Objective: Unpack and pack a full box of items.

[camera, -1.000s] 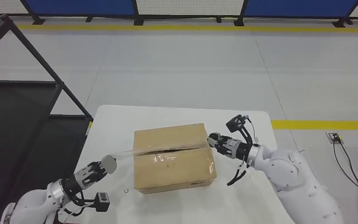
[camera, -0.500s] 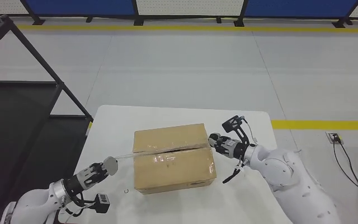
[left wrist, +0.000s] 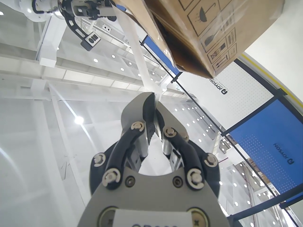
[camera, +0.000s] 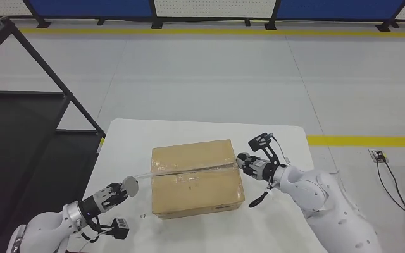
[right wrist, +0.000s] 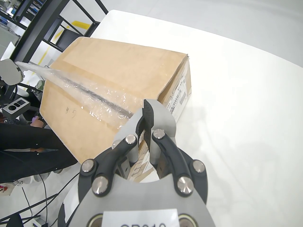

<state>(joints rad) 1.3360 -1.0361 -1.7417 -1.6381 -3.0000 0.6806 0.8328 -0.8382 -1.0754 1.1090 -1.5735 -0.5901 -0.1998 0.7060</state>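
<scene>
Peeling the clear tape strip [right wrist: 78, 86] off the cardboard box [camera: 197, 190] is the job right now, so the task looks like it is only at its start. The box sits in the middle of the white table [camera: 126, 136]. Its two top flaps lie down flat, with a thin dark gap showing along the seam between them. Nothing from inside is out on the table. I think almost all the work is left: finish the tape, fold the flaps open, lift the items out, then put them back in.

The tape runs in a long line over the top of the box, from one side to the other. At the box's left side it lifts up into the air and hangs past the edge.

The left gripper [left wrist: 155, 98] is low and off to the left of the box, near the table's front corner. Its jaws are just starting to open on the loose end of the tape, and the strip looks pulled straight.

The right gripper [right wrist: 144, 111] is at the right end of the seam, touching or just above the box's top edge. Its jaws are closed, and they seem to pinch the other end of the tape, though that spot is partly hidden by the fingers.
</scene>
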